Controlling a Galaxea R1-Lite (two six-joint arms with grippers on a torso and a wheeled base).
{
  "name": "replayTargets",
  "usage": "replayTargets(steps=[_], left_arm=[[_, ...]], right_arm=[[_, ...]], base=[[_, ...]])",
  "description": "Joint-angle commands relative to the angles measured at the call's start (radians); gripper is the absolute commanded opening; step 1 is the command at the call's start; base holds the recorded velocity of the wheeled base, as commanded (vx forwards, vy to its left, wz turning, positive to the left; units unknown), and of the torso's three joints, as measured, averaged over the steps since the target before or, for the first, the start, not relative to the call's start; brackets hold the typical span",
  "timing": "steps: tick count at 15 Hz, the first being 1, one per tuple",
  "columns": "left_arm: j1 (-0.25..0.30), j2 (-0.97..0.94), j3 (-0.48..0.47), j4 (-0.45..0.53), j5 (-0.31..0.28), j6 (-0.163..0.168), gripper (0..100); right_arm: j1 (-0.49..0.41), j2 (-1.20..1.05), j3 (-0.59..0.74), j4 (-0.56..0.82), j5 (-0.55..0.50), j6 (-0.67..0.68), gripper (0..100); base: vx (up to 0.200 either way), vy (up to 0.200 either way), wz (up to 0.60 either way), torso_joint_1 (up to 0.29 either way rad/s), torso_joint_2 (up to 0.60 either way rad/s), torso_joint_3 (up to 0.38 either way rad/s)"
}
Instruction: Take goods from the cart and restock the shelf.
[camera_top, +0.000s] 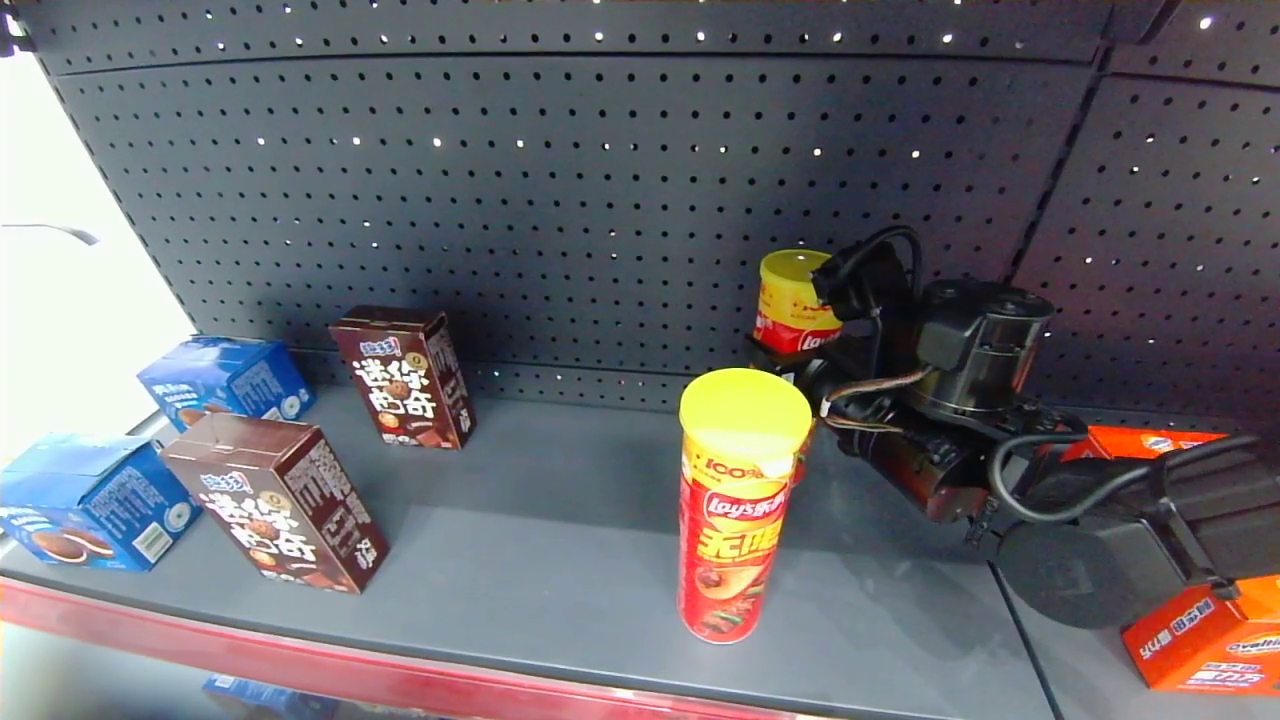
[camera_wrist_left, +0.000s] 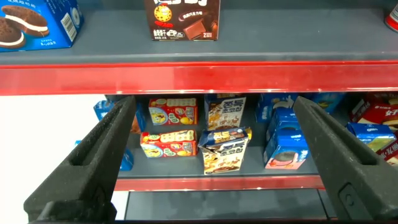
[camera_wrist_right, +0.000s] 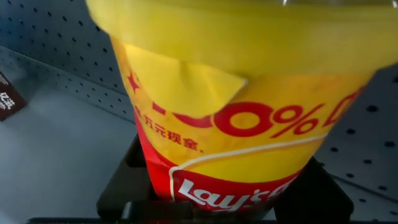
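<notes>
Supervisor: Where was the can you were placing?

Operator: My right gripper (camera_top: 788, 352) had its fingers pinching the far chip can (camera_top: 792, 290) near the middle of its body. It was upright at the back of the shelf (camera_top: 560, 560), close to the pegboard wall (camera_top: 560, 200). I couldn't tell whether its base touched the shelf. The near chip can (camera_top: 738, 500) stood free just in front of it, right of centre.

Supervisor: And your left side?

Operator: My left gripper (camera_wrist_left: 214, 163) faced the lower shelf (camera_wrist_left: 217, 183), fingers spread wide around nothing.

Supervisor: What else was on top?

Operator: To the left I saw a near brown box (camera_top: 275, 500) and a far brown box (camera_top: 405, 375). Left of those were a near blue box (camera_top: 90, 500) and a far blue box (camera_top: 225, 380). An orange box (camera_top: 1200, 630) lay on the right.
</notes>
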Motion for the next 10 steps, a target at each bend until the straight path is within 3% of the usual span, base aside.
replayTargets(steps=[1,10], left_arm=[[0.000,0.001,0.000,0.000,0.001,-0.001,100],[0.000,0.001,0.000,0.000,0.001,-0.001,100]], right_arm=[[0.000,0.014,-0.015,0.000,-0.002,0.000,0],[0.004,0.067,-0.100,0.011,-0.005,-0.003,0]], base=[[0.000,0.000,0.00,0.000,0.00,0.000],[0.000,0.000,0.00,0.000,0.00,0.000]])
